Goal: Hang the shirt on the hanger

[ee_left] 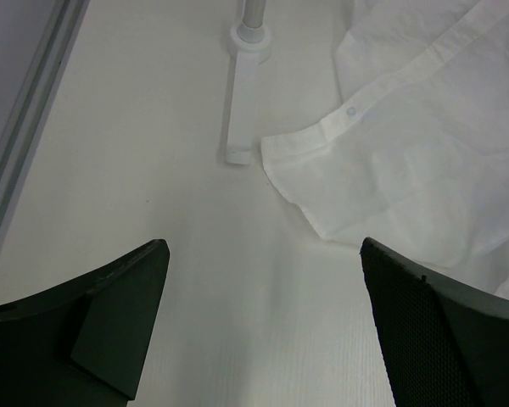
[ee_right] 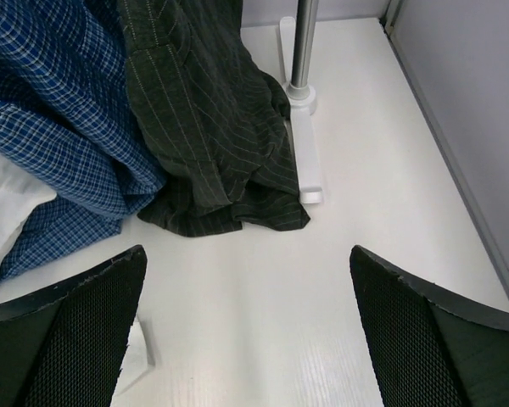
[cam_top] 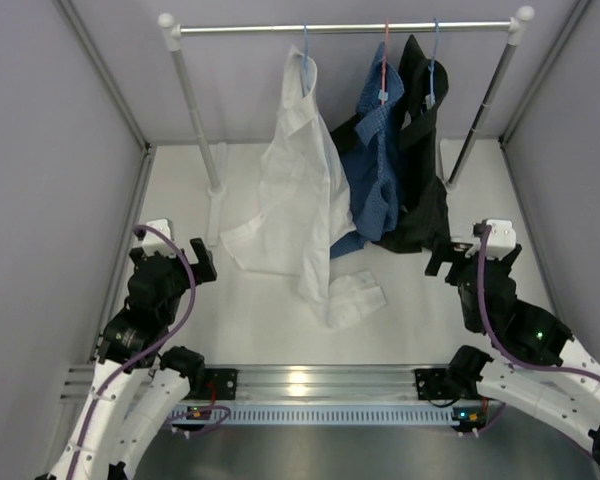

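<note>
The white shirt (cam_top: 300, 190) hangs from the light-blue hanger (cam_top: 306, 45) at the left of the rail; only the hanger's hook shows. The shirt's hem and a sleeve cuff (cam_top: 355, 295) lie on the table. My left gripper (cam_top: 180, 250) is open and empty, well above the table to the left of the shirt. In the left wrist view (ee_left: 263, 254) the shirt's hem (ee_left: 424, 153) lies ahead and to the right. My right gripper (cam_top: 470, 248) is open and empty at the right; it also shows in the right wrist view (ee_right: 246, 254), with white cloth (ee_right: 4, 212) at the left edge.
A blue checked shirt (cam_top: 375, 160) on a red hanger (cam_top: 385, 50) and a black garment (cam_top: 415, 170) on a darker blue hanger (cam_top: 434, 50) hang on the rail (cam_top: 350, 28). The rack's feet (ee_left: 242, 93) (ee_right: 304, 127) stand on the table. Grey walls close in on both sides.
</note>
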Motion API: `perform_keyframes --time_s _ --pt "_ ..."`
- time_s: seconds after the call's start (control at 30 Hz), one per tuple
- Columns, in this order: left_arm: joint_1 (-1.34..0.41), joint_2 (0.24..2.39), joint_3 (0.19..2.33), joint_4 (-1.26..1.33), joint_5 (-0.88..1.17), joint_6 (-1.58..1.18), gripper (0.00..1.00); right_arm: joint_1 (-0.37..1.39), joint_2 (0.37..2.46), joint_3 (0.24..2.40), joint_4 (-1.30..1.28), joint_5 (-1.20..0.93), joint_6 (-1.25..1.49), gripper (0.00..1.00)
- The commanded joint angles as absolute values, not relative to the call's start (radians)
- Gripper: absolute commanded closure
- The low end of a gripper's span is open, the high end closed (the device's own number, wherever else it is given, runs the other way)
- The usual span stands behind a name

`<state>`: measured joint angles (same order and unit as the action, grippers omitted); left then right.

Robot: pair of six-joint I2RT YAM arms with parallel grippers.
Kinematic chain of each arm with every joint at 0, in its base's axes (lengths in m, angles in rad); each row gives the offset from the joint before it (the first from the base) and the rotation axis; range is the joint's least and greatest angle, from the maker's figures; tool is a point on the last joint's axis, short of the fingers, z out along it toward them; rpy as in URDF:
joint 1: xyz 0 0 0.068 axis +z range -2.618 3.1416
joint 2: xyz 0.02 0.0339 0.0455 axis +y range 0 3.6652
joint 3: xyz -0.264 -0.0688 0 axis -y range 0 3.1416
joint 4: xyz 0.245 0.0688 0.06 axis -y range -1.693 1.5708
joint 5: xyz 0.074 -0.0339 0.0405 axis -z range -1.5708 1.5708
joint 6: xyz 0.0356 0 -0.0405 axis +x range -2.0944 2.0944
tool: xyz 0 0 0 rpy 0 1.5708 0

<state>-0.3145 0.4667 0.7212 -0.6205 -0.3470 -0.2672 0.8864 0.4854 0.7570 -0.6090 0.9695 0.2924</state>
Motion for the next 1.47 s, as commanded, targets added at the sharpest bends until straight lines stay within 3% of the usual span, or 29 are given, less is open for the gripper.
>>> perform_keyframes --time_s 0.0,0.27,1.43 --pt "-0.308 0.427 0.715 -0.571 -0.328 -0.27 0.02 0.885 0.474 0.831 -0.745 0.993 0.36 0.01" --pt "-0.308 0.426 0.713 -0.568 -0.307 -0.267 0.02 0.887 0.393 0.79 -0.759 0.985 0.347 0.01" --pt "-0.308 0.416 0.71 -0.563 -0.261 -0.261 0.02 0.887 0.42 0.807 -0.758 0.943 0.321 0.0"
